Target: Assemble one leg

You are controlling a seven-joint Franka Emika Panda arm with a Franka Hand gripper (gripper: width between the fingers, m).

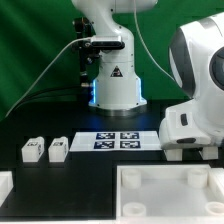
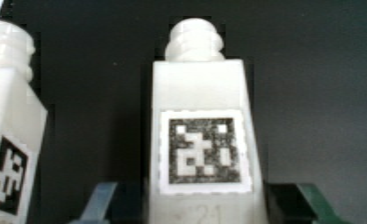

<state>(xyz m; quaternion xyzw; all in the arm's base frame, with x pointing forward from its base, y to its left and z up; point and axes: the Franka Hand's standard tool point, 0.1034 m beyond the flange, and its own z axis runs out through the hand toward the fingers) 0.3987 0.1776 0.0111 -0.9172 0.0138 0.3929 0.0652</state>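
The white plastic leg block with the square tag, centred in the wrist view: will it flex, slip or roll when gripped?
The white tagged plastic leg block looks solid and straight-edged, so probably stiff. Its flat sides suggest it will not roll; smooth plastic may slip in the gripper. The narrow knob at its end seems weakest.

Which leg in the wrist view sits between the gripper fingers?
The leg showing its whole tag, inside the open gripper; the other leg is outside it, cut by the frame.
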